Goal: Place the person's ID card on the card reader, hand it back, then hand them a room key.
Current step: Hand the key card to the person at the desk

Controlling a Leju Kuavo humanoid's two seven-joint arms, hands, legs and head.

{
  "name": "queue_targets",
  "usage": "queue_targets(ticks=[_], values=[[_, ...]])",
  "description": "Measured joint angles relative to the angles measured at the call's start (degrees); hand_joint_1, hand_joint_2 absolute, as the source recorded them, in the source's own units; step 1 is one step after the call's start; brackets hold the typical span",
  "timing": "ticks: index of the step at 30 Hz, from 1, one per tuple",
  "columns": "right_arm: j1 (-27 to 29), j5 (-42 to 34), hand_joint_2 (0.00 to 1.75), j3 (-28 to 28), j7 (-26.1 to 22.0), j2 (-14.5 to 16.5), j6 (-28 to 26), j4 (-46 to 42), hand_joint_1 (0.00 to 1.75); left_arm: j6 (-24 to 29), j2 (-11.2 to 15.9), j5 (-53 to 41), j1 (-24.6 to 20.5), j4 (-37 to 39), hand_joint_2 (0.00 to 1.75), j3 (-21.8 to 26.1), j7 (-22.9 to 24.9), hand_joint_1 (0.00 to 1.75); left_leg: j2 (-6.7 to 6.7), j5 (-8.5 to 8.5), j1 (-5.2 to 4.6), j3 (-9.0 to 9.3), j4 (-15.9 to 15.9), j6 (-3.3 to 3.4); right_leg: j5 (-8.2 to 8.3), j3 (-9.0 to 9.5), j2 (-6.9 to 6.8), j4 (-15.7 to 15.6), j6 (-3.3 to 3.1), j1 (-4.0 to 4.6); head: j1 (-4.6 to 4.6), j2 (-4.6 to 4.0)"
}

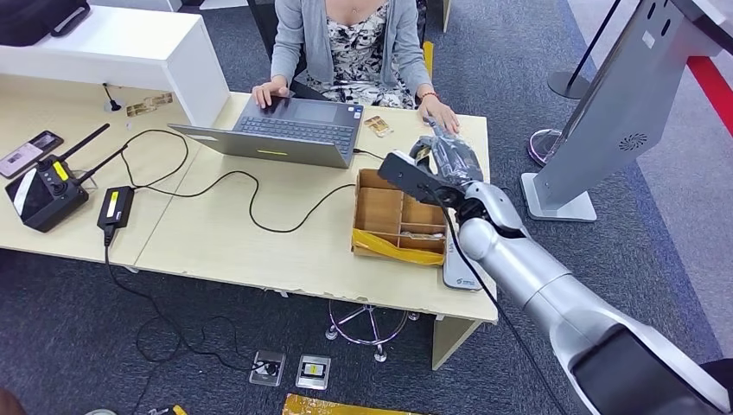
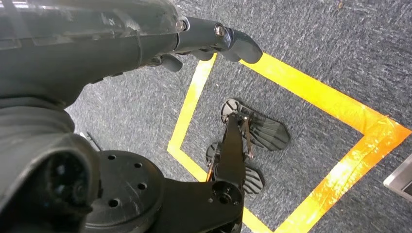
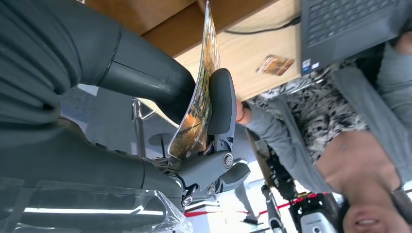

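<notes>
The right hand, right of centre in the head view, pinches a card between its thumb and a finger; the right wrist view shows the card on edge, a patterned orange-brown face, its long axis running across the hand. Which card this is (ID or room key) I cannot tell. The person's hand rests on the desk just above the robot's hand in the frame, so the handover looks like a short reach forward. The wooden box sits just below and left of the hand. A 2nd card lies on the desk beside the laptop. The left hand hangs over the floor holding nothing, fingers open.
</notes>
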Motion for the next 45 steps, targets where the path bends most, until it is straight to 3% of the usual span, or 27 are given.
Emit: queue_targets(ticks=[7,13,35,36,37,40,41,45], values=[[-0.9,-0.7,1.75,1.1,-0.4,4.3,-0.3,4.5,1.75,0.2,0.0,0.3,0.0,0.0,0.00,-0.1,0.0,0.00,0.01,0.00,0.00,0.00,0.0,0.00,0.00,0.00,0.03,0.0,0.00,-0.01,0.02,0.00],[-1.8,-0.9,1.75,1.9,-0.3,5.9,-0.3,7.5,1.75,0.2,0.0,0.5,0.0,0.0,0.00,-0.5,0.0,0.00,0.00,0.00,0.00,0.00,0.0,-0.01,0.00,0.00,0.02,0.0,0.00,-0.01,0.02,0.00],[-3.9,-0.7,1.75,3.3,1.2,6.4,-0.3,11.4,1.75,0.3,0.0,0.7,0.1,0.0,0.00,-2.2,0.2,0.00,0.00,0.00,0.00,0.01,0.0,-0.01,0.00,0.00,0.03,0.0,0.00,0.00,0.02,0.00],[-3.9,-0.7,1.75,3.4,1.2,6.4,-0.3,11.5,1.71,0.3,0.0,0.7,0.1,0.0,0.00,-2.3,0.2,0.00,0.00,0.00,0.00,0.01,0.0,-0.01,0.00,0.00,0.03,0.0,0.00,0.00,0.02,0.00],[-4.0,-0.6,1.75,3.4,1.2,6.4,-0.3,11.5,1.28,0.3,0.0,0.7,0.1,0.0,0.00,-2.5,0.2,0.00,0.00,0.00,0.00,0.01,0.0,-0.01,0.00,0.00,0.03,0.0,0.00,0.00,0.02,0.00],[-4.2,-0.6,0.44,3.4,1.1,6.4,-0.3,11.7,0.00,0.4,0.0,0.7,0.0,0.0,0.00,-2.8,0.2,0.00,0.00,0.00,0.00,0.01,0.0,-0.01,0.00,0.00,0.03,0.0,0.00,0.00,0.02,0.00],[-4.3,-0.7,0.00,3.4,1.0,6.5,-0.2,11.7,0.00,0.4,0.0,0.8,0.0,0.0,0.00,-2.8,0.2,0.00,0.00,0.00,0.00,0.01,0.0,-0.01,0.00,0.00,0.03,0.0,0.00,0.00,0.02,0.00],[-4.3,-1.4,0.00,3.4,0.2,6.7,0.8,11.9,0.00,0.5,0.0,1.2,0.0,0.0,0.00,-2.9,0.2,0.00,0.00,0.00,0.00,0.01,0.0,-0.01,0.00,0.00,0.03,0.0,0.00,0.00,0.02,0.00]])
